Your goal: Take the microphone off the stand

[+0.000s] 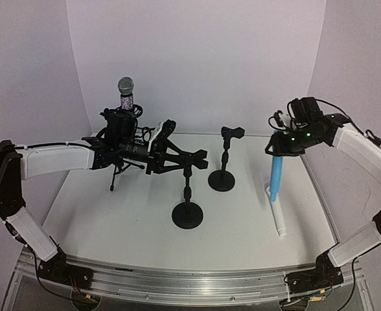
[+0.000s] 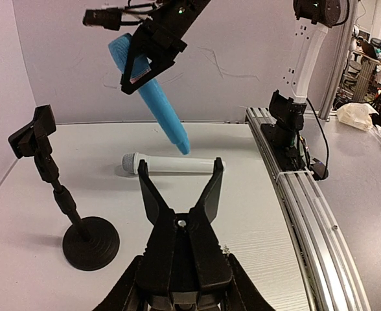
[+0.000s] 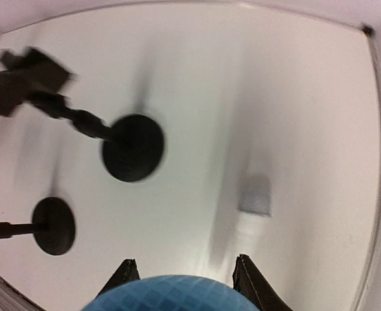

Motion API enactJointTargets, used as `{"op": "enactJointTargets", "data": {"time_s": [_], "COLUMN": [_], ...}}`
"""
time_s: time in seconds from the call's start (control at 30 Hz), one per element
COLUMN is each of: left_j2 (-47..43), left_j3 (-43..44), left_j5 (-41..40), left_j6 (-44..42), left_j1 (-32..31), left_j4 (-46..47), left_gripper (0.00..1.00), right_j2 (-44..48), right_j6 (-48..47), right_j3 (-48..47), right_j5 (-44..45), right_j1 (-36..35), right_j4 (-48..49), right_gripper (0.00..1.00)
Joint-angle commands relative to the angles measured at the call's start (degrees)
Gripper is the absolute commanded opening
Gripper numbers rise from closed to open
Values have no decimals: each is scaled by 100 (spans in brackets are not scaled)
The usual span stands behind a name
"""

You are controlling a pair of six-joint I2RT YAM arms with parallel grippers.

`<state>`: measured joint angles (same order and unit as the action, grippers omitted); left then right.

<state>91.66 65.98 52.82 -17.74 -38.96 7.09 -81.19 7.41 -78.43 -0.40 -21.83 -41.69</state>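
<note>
**Top view.** The right fingers (image 1: pixel 278 150) are clenched on the upper end of the bright blue plastic microphone (image 1: pixel 276 178). It hangs upright below them, off any stand. Its lower end is near a white cylindrical microphone (image 1: pixel 279 217) lying on the white desk (image 1: pixel 242 233). The left fingers (image 1: pixel 200 156) are closed on the clip of the near black round-based stand (image 1: pixel 188 214). The far black round-based stand (image 1: pixel 221 179), clip empty, stands just beyond them. Behind the left arm, a glitter-handled microphone (image 1: pixel 126 91) sits upright on a black tripod.

**Left wrist.** The left fingers (image 2: pixel 148 191) are closed, with the near black stand's clip between them. The white cylindrical microphone (image 2: pixel 168 163) lies crosswise just past the fingertips. The bright blue plastic microphone (image 2: pixel 158 97) slants above it in the right fingers (image 2: pixel 142 61). The far black stand (image 2: pixel 54 188) is to the left of the fingers.

**Right wrist.** The frame is blurred. The right fingers (image 3: pixel 249 285) flank the rounded end of the bright blue plastic microphone (image 3: pixel 171 295) and grasp it. Two black round bases (image 3: pixel 132 148) lie on the desk to the upper left of the fingers.
</note>
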Motion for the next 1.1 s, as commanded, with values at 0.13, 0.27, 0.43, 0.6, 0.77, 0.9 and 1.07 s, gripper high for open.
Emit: {"op": "enactJointTargets", "data": {"time_s": [0.13, 0.27, 0.43, 0.6, 0.77, 0.9, 1.07], "left_j2": [-142, -148, -168, -204, -224, -180, -147], "left_j3": [184, 164, 132, 83, 64, 84, 109], "left_j5": [233, 261, 258, 261, 278, 280, 275], "left_j6": [264, 372, 309, 311, 324, 341, 358], "left_j1": [38, 35, 38, 35, 37, 39, 37], "left_j4": [455, 558, 548, 619, 630, 656, 673], "left_gripper": [0, 1, 0, 0, 0, 0, 0], "right_j2": [-705, -1529, -2572, -3299, -3629, -3850, -4012], "right_j6": [54, -331, -690, -968, -994, -975, -802], "right_j3": [-29, -144, -757, -1078, -1096, -996, -947], "right_j5": [381, 459, 397, 150, 86, 34, -23], "right_j1": [1108, 1420, 1695, 1932, 2099, 2110, 2119], "right_j4": [-2576, -2568, -2521, -2442, -2314, -2215, -2081], "right_gripper": [4, 3, 3, 4, 9, 25, 45]}}
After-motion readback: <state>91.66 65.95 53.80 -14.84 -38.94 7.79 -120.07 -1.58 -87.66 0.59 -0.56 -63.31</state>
